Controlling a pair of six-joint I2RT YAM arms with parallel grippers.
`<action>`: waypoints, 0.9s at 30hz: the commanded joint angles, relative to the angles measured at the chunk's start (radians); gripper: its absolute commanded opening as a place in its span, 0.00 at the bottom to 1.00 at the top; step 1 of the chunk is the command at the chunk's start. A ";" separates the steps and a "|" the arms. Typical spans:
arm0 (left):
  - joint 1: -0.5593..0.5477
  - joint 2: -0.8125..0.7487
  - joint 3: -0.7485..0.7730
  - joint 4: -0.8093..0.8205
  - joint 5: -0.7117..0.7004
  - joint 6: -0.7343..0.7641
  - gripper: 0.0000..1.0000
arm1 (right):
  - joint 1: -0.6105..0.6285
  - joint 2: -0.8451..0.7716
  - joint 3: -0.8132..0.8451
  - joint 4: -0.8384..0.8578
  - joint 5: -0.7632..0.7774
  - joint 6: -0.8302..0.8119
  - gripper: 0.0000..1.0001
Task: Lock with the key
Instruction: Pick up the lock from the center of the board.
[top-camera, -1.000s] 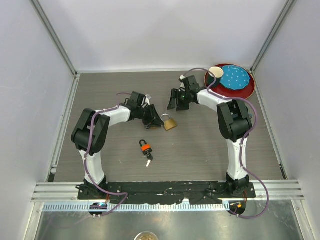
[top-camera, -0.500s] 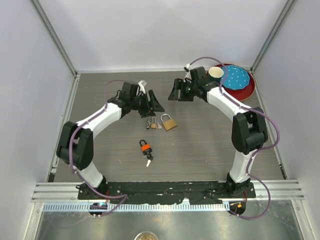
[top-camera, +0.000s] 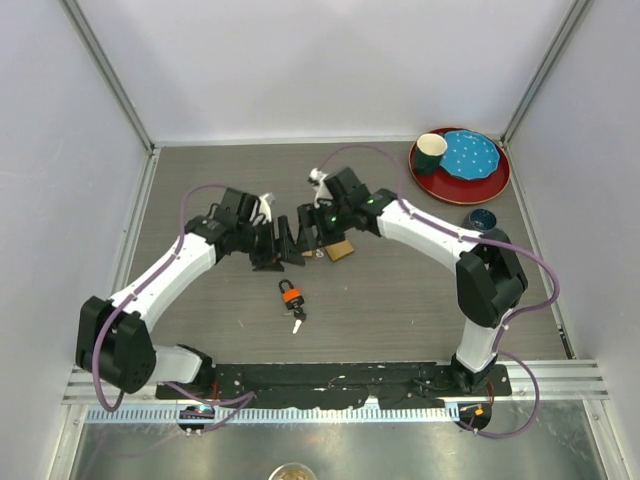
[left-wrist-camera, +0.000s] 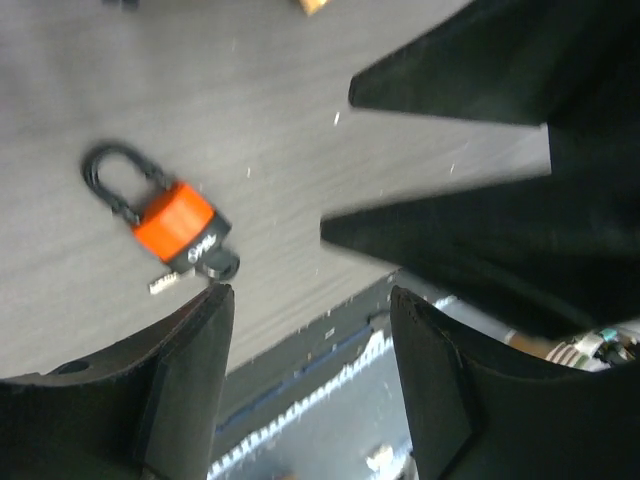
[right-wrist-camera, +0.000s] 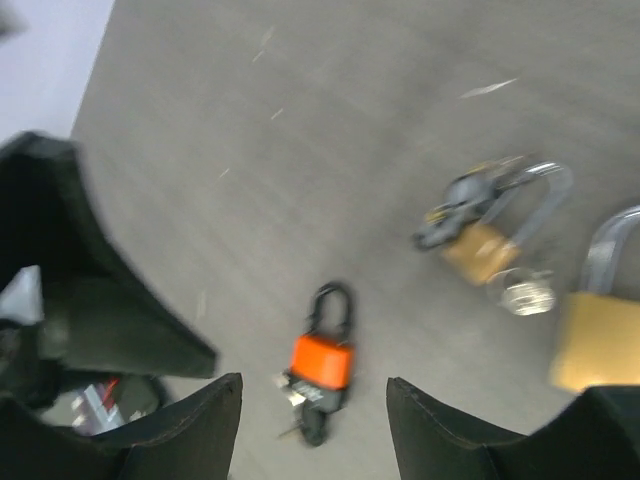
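An orange padlock with a black shackle lies mid-table, a key in its bottom end. It shows in the left wrist view and in the right wrist view. My left gripper is open and empty, just behind the padlock. My right gripper is open and empty, hovering beside the left one and behind the padlock. Both sets of jaws stand wide apart in the wrist views, left and right.
A large brass padlock and a small brass padlock with keys lie under the right gripper. A red plate with a blue dish and a dark cup stands at the back right. A small dark mug is nearby.
The right arm has swung in toward the table's middle. The left gripper moved nearer and slightly left; the right gripper moved left and nearer, over the brass padlocks. Nothing was grasped.
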 joint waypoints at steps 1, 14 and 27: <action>0.004 -0.079 -0.119 -0.028 0.107 -0.056 0.66 | 0.089 -0.041 -0.028 0.011 -0.099 0.074 0.61; 0.016 0.098 -0.300 0.128 0.108 -0.114 0.57 | 0.133 0.052 -0.098 -0.031 -0.033 0.111 0.37; 0.004 0.270 -0.162 0.104 0.000 -0.049 0.66 | 0.040 -0.072 -0.077 -0.081 0.137 0.138 0.40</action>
